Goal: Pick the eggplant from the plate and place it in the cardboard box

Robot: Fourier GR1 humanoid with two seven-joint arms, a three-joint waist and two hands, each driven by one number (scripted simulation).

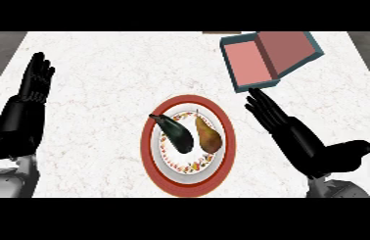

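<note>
- Here the right hand (292, 132) hovers just right of the plate (154, 151), fingers straight and spread, pointing up toward the cardboard box (249, 70); it grips nothing.
- The left hand (30, 94) rests well left of the plate, fingers straight and upright.
- On the plate, the dark eggplant (176, 133) lies beside a brown pear (207, 136), the eggplant to the left.
- The box sits on the worktop (101, 62) up and right of the plate, open, its pink inside bare.
</note>
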